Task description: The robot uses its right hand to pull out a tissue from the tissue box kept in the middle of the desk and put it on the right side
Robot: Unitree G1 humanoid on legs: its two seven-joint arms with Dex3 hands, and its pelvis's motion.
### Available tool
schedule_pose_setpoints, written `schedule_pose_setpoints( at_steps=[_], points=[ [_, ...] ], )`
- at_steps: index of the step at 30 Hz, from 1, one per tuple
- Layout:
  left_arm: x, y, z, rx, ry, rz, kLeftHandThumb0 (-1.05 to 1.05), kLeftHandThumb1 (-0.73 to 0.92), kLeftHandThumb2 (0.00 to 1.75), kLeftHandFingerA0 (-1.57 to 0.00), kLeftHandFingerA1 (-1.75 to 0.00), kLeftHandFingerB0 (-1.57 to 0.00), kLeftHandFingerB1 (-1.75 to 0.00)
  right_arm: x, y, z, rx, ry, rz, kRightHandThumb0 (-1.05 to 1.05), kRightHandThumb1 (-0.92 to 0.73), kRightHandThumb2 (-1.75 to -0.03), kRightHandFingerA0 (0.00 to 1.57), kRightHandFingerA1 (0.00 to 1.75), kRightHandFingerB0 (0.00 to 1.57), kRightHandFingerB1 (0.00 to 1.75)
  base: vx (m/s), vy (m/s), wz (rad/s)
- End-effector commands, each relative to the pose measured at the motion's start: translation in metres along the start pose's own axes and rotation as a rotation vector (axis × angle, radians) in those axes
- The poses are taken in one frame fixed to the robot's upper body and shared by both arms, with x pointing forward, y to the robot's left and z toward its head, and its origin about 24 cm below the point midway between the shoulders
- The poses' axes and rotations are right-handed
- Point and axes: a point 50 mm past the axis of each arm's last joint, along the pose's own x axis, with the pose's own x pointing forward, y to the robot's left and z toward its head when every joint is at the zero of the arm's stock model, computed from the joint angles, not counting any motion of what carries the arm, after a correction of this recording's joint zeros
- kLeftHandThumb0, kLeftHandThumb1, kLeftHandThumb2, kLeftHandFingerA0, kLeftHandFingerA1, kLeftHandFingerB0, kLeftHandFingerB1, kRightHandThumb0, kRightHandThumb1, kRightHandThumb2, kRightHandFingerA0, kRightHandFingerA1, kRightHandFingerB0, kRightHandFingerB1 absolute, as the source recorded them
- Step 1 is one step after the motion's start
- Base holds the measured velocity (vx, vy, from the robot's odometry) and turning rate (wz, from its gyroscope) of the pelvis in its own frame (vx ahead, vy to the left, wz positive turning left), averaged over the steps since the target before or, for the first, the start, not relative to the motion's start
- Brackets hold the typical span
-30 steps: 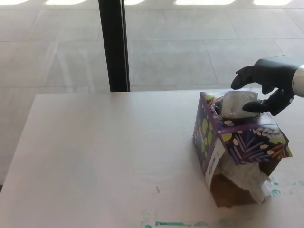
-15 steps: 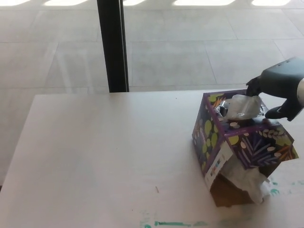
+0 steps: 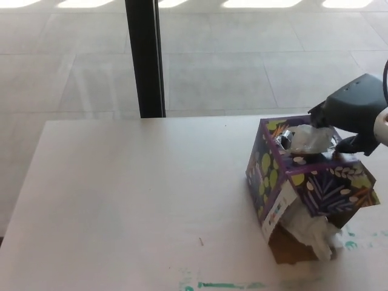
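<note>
One right hand (image 3: 351, 115) had dropped lower onto the box (image 3: 309, 176) on the worktop (image 3: 133, 200), fingers now pinching the tissue (image 3: 311, 139) at the top. The tissue was not out yet.

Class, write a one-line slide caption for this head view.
Right hand at the tissue atop the tilted purple tissue box on the white desk.

I see the tissue box (image 3: 306, 182) is purple with green, white and orange leaves. The tissue (image 3: 310, 138) is white, my right hand (image 3: 351, 115) dark grey, the desk (image 3: 133, 200) pale with green marks (image 3: 221, 285).
</note>
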Motion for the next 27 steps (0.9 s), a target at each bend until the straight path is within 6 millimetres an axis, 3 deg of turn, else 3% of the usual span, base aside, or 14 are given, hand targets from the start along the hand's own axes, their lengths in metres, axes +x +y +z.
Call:
schedule_pose_setpoints(
  at_steps=[1,3,5,6,10,11,12,14,16,17,19,22,23,27],
  points=[
    [-0.001,0.007,0.005,-0.002,-0.040,0.024,-1.05,0.84,0.81,-0.80,-1.32,-0.53,-1.34,-0.002,0.008,0.011,0.028,-0.074,-0.141,-0.38,-0.67,-0.60,0.77,1.74,0.79,0.78,0.00,0.000,0.00],
    [-0.002,0.006,0.005,-0.009,-0.043,0.021,-1.05,0.83,0.82,-0.81,-1.34,-0.53,-1.36,-0.003,0.007,0.015,0.047,-0.088,-0.171,-0.39,-0.68,-0.61,0.79,1.75,0.78,0.80,0.00,0.000,0.00],
    [-0.002,0.006,0.005,-0.011,-0.048,0.025,-1.05,0.84,0.84,-0.84,-1.33,-0.53,-1.37,-0.003,0.006,0.016,0.035,-0.086,-0.162,-0.42,-0.67,-0.63,0.80,1.69,0.78,0.59,0.00,0.000,0.00],
    [-0.002,0.007,0.005,-0.005,-0.050,0.028,-1.05,0.83,0.85,-0.86,-1.33,-0.54,-1.39,-0.003,0.006,0.017,0.037,-0.087,-0.155,-0.39,-0.66,-0.62,0.78,1.69,0.79,0.66,0.00,0.000,0.00],
    [-0.002,0.007,0.004,-0.012,-0.048,0.036,-1.05,0.85,0.86,-0.85,-1.33,-0.54,-1.39,-0.004,0.009,0.014,0.037,-0.082,-0.129,-0.39,-0.64,-0.62,0.76,1.65,0.81,0.60,0.00,0.000,0.00],
    [-0.002,0.006,0.004,-0.008,-0.049,0.034,-1.05,0.85,0.86,-0.81,-1.35,-0.55,-1.40,-0.005,0.010,0.013,0.030,-0.083,-0.127,-0.36,-0.63,-0.59,0.79,1.67,0.81,0.74,0.00,0.000,0.00],
    [-0.002,0.006,0.004,-0.004,-0.051,0.032,-1.05,0.85,0.86,-0.82,-1.35,-0.55,-1.39,-0.005,0.011,0.012,0.025,-0.081,-0.115,-0.37,-0.64,-0.60,0.74,1.66,0.79,0.69,0.00,0.000,0.00],
    [-0.002,0.006,0.005,-0.006,-0.052,0.032,-1.05,0.85,0.86,-0.83,-1.34,-0.55,-1.39,-0.006,0.011,0.010,0.012,-0.075,-0.104,-0.36,-0.64,-0.61,0.75,1.66,0.81,0.75,0.00,0.000,0.00],
    [-0.001,0.005,0.004,-0.013,-0.049,0.028,-1.05,0.84,0.90,-0.80,-1.35,-0.51,-1.37,-0.007,0.014,0.007,0.007,-0.066,-0.122,-0.28,-0.65,-0.56,0.77,1.73,0.77,1.20,0.00,0.000,0.00],
    [-0.002,0.006,0.004,-0.030,-0.049,0.032,-1.05,0.82,0.87,-0.81,-1.35,-0.54,-1.41,-0.006,0.015,0.007,0.004,-0.059,-0.141,-0.36,-0.49,-0.89,1.12,1.34,0.81,1.14,0.00,0.000,0.00],
    [-0.002,0.006,0.003,-0.032,-0.049,0.032,-1.05,0.84,0.87,-0.84,-1.34,-0.54,-1.41,-0.006,0.016,0.007,-0.005,-0.054,-0.147,-0.37,-0.51,-0.92,1.10,1.32,0.79,1.09,0.00,0.000,0.00],
    [-0.002,0.006,0.000,-0.023,-0.043,0.032,-1.05,0.86,0.87,-0.85,-1.32,-0.52,-1.41,-0.007,0.017,0.006,-0.029,-0.038,-0.163,-0.43,-0.51,-0.90,1.15,1.39,0.84,1.20,0.00,0.000,0.00],
    [-0.003,0.006,-0.001,-0.016,-0.042,0.034,-1.05,0.87,0.87,-0.87,-1.31,-0.51,-1.41,-0.007,0.017,0.006,-0.044,-0.028,-0.172,-0.31,-0.70,-0.64,0.84,1.75,0.66,1.54,0.00,0.000,0.00],
    [-0.003,0.006,-0.002,-0.022,-0.048,0.036,-1.05,0.86,0.87,-0.87,-1.31,-0.52,-1.42,-0.008,0.018,0.005,-0.048,-0.017,-0.220,-0.30,-0.68,-0.67,0.86,1.75,0.69,1.55,0.00,0.000,0.00]
  ],
)
